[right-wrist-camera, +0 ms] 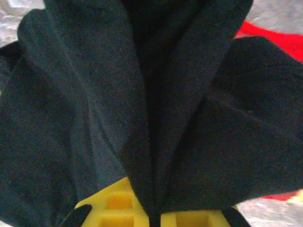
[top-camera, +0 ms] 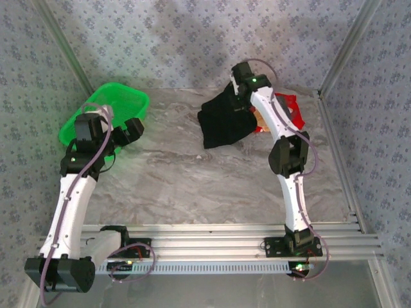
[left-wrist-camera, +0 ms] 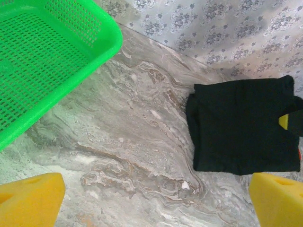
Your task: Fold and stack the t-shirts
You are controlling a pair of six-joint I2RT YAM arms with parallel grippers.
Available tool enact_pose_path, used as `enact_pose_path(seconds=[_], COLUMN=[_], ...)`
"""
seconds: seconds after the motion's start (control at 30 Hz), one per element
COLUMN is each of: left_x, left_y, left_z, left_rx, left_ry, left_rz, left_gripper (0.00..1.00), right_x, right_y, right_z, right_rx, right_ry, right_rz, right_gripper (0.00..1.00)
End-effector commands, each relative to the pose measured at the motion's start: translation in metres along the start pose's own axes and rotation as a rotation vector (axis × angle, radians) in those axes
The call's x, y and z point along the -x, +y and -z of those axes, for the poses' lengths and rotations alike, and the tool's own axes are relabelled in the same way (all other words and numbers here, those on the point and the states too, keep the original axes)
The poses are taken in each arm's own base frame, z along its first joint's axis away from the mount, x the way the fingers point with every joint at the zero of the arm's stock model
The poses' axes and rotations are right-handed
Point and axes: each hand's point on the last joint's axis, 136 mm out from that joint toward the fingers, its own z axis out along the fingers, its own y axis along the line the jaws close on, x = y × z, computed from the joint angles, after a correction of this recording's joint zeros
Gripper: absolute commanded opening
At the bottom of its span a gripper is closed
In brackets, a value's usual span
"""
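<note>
The black t-shirt (top-camera: 225, 122) lies folded into a rough square on the marble table at the back middle, and its far edge is lifted. My right gripper (top-camera: 236, 95) is shut on that far edge; black cloth (right-wrist-camera: 142, 94) bunches up between the yellow fingers (right-wrist-camera: 113, 208). Partly under the shirt and the right arm lies the red t-shirt (top-camera: 290, 106), a strip of which shows in the right wrist view (right-wrist-camera: 267, 38). My left gripper (top-camera: 133, 130) hovers open over bare table beside the basket, well left of the black t-shirt (left-wrist-camera: 241, 127), with nothing between its yellow fingertips (left-wrist-camera: 28, 201).
A green mesh basket (top-camera: 106, 109) stands at the back left, its rim (left-wrist-camera: 90, 66) close to the left gripper. Patterned walls and metal frame rails (top-camera: 334, 64) close in the table. Bare marble (top-camera: 192, 179) lies between the arms.
</note>
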Motion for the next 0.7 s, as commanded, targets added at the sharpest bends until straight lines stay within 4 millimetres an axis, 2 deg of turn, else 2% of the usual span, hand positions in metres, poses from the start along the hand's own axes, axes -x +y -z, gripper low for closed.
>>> enact_pose_path(seconds=[0.0,0.33,0.67], left_x=[0.006,-0.011,-0.029], left_y=[-0.002,0.014,0.031], left_z=[0.005,0.011,0.010], left_rx=[-0.007,0.051,0.111], left_ry=[-0.023,0.004,0.035], left_rz=[-0.001,-0.023,-0.023], left_gripper=[1.00,1.00,1.00], right_x=[0.021,0.039,0.041], right_y=[-0.029,-0.088,-0.142], right_z=[0.020,0.029,0.033], right_rx=[-0.085,-0.059,0.027], right_ry=[-0.074,-0.162,-0.228], right_rz=[0.039,-0.064,-0.203], right_gripper=[0.00,0.00,0.00])
